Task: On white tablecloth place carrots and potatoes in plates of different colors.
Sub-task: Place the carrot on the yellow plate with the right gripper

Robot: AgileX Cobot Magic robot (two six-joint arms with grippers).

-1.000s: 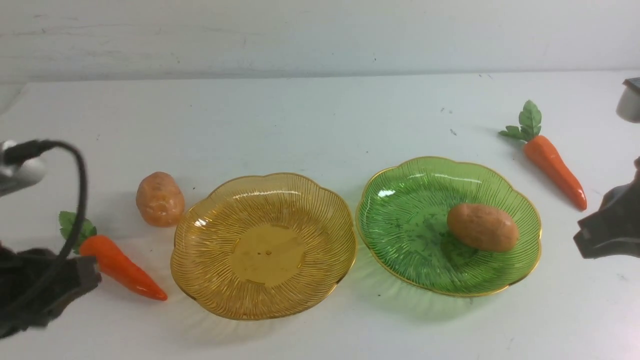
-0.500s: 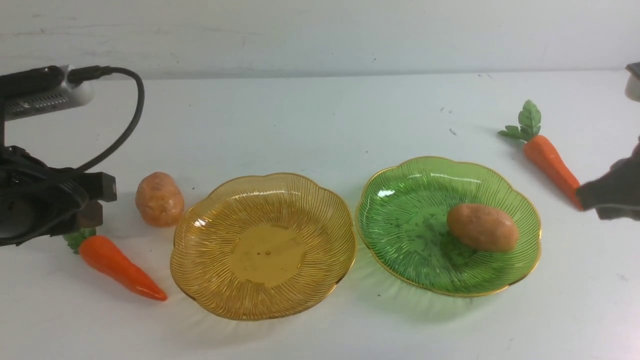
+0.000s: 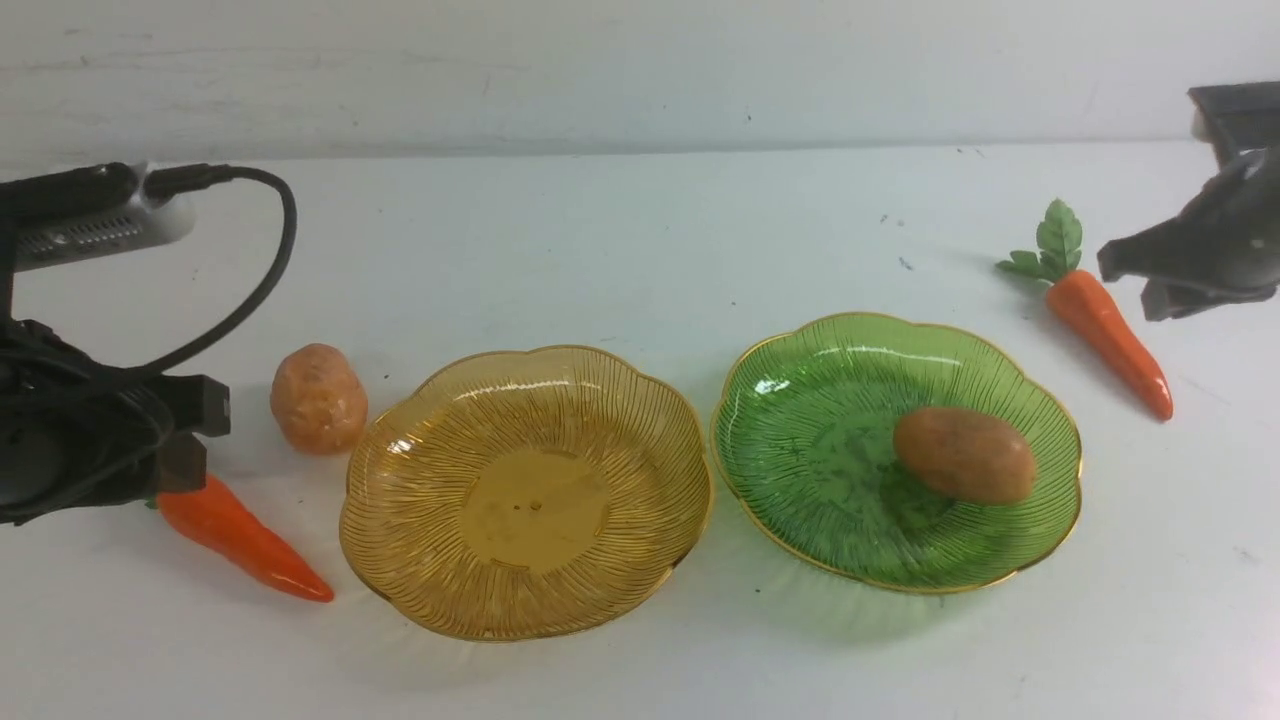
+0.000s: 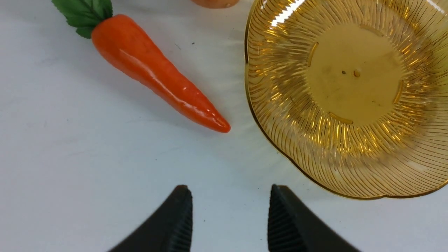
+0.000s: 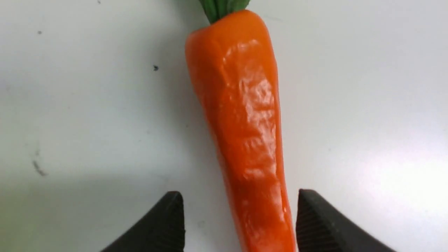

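**Spotter:** Where's your carrot?

**Operator:** The right carrot (image 5: 245, 122) lies on the counter (image 3: 640, 250), at two o'clock from the green plate (image 3: 810, 440) that holds a potato (image 3: 965, 455). My right end effector (image 5: 240, 201) straddles its thick body, fingers apart, gripping nothing. My left end effector (image 4: 229, 190) is also open and empty.

**Spotter:** Advice?

**Operator:** I'd keep to the thicker middle and close squarely, because I think the glossy taper could slip.

Left gripper (image 4: 229, 190) agape; right gripper (image 5: 239, 201) agape
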